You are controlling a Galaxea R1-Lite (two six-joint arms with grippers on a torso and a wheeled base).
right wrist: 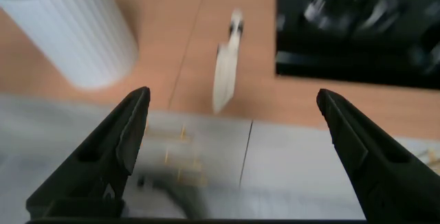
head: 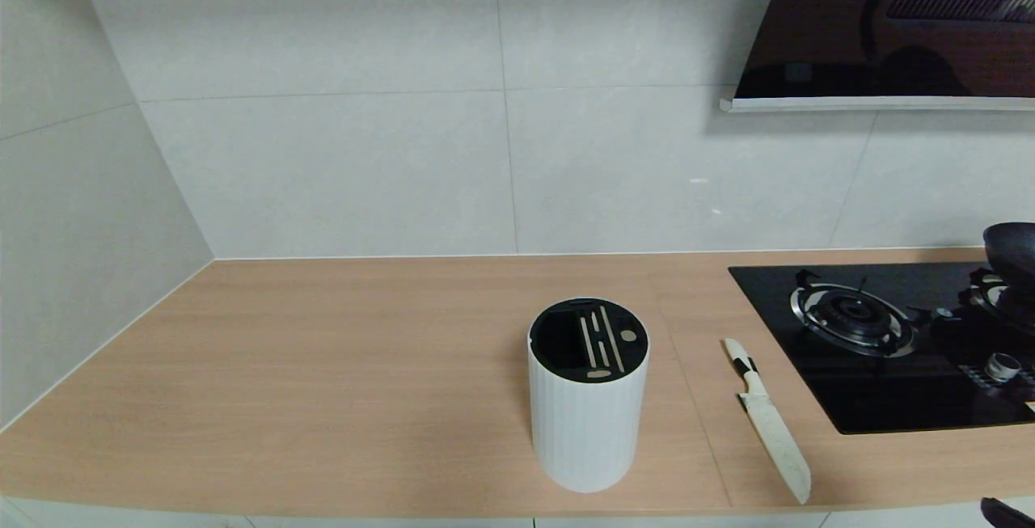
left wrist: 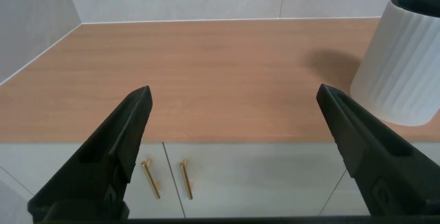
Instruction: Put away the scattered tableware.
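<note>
A white ribbed cylindrical holder [head: 588,399] with a black slotted top stands near the front edge of the wooden counter [head: 323,366]. To its right a white-handled knife [head: 768,423] lies flat, blade toward the front edge. My left gripper [left wrist: 234,97] hangs open in front of the counter edge, to the left of the holder [left wrist: 402,59], holding nothing. My right gripper [right wrist: 232,99] is open too, off the front edge, with the knife [right wrist: 227,73] and the holder [right wrist: 75,31] beyond it.
A black gas hob [head: 889,342] takes up the counter's right end, with a dark pan [head: 1011,249] on its far burner and a range hood [head: 889,27] above. Tiled walls close the back and left. Cabinet doors with gold handles [left wrist: 165,179] sit below the counter.
</note>
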